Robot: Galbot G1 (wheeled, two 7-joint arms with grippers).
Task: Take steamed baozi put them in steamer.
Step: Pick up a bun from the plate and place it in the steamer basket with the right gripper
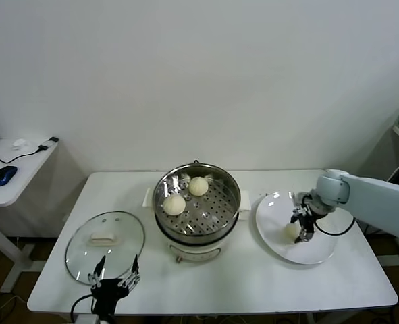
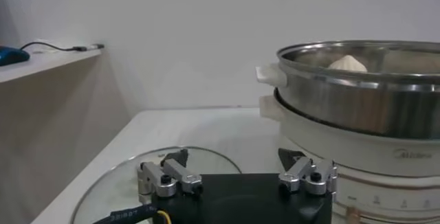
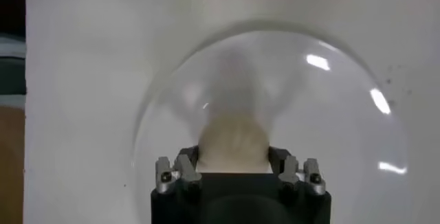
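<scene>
The steamer point(image 1: 234, 196) stands mid-table, a steel pot with a perforated basket on a cream base. Two baozi point(image 1: 174, 204) point(image 1: 198, 185) lie in its basket. A third baozi point(image 1: 291, 230) is on the white plate point(image 1: 321, 251) to the right. My right gripper point(image 1: 300, 228) is down on the plate, its fingers pressed against both sides of that bun. The right wrist view shows the bun point(image 3: 234, 139) filling the gap of the gripper point(image 3: 234, 159). My left gripper point(image 1: 116, 271) is open and empty at the table's front left. No fourth bun is in view.
The round glass lid point(image 1: 104, 246) with a cream handle lies flat left of the steamer, just beyond my left gripper point(image 2: 234, 158). A side table with a blue mouse point(image 1: 5, 175) stands at far left. The steamer's wall point(image 2: 357, 102) rises close beside the left gripper.
</scene>
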